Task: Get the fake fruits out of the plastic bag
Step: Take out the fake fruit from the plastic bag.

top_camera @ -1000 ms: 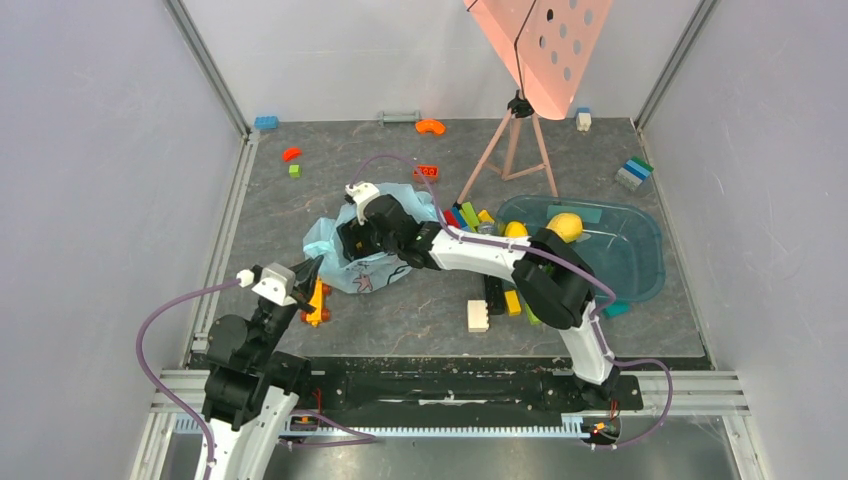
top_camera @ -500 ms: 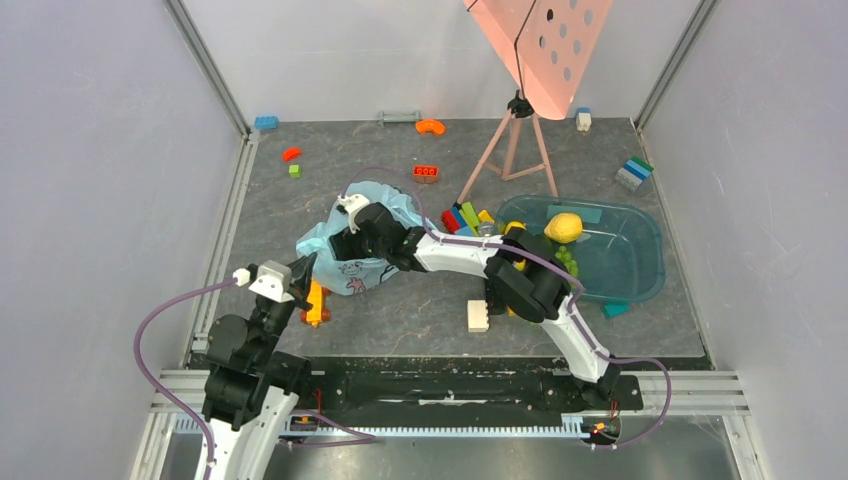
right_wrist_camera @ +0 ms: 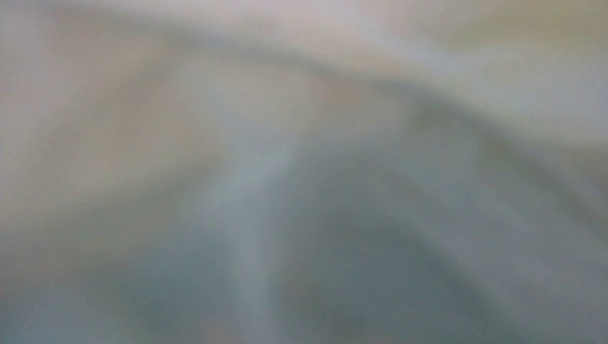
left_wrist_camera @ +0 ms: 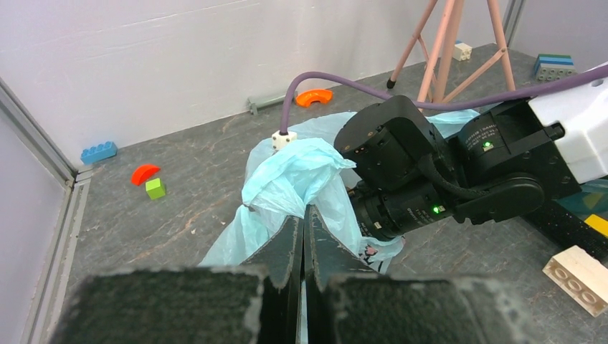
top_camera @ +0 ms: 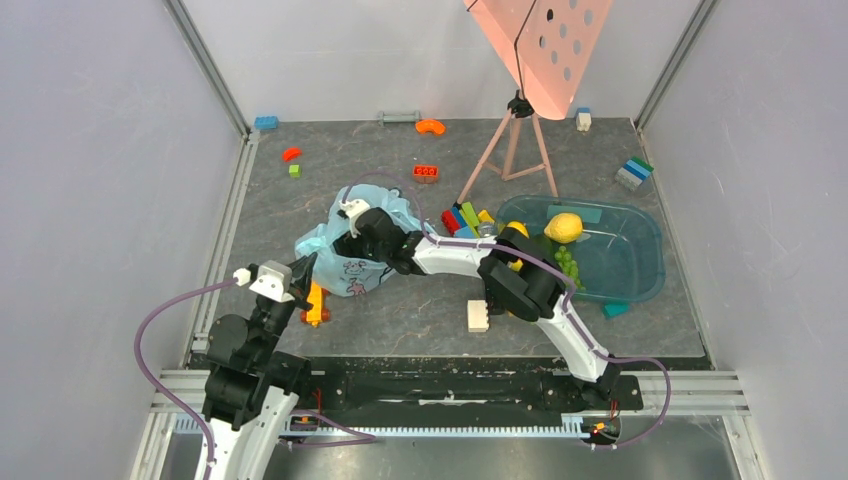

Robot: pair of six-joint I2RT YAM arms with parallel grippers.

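The light blue plastic bag (top_camera: 345, 270) lies crumpled left of the table's middle. My left gripper (top_camera: 306, 268) is shut on a fold at its near left edge; in the left wrist view the bag (left_wrist_camera: 290, 175) bunches up from between the closed fingertips of that gripper (left_wrist_camera: 304, 216). My right arm's wrist (top_camera: 368, 228) is pushed into the bag from the right, its fingers hidden inside. The right wrist view shows only blurred pale film. A yellow lemon (top_camera: 564, 227) and a green fruit (top_camera: 566, 261) lie in the teal tub (top_camera: 632, 262). No fruit shows in the bag.
Coloured bricks (top_camera: 465, 216) are heaped at the tub's left rim. A cream brick (top_camera: 478, 316) lies near the front and an orange toy (top_camera: 318, 303) by my left gripper. A pink tripod (top_camera: 515, 145) stands behind, with a red brick (top_camera: 426, 173) to its left.
My right wrist has moved down, pushing deeper into the bag. The left gripper has kept its hold in place.
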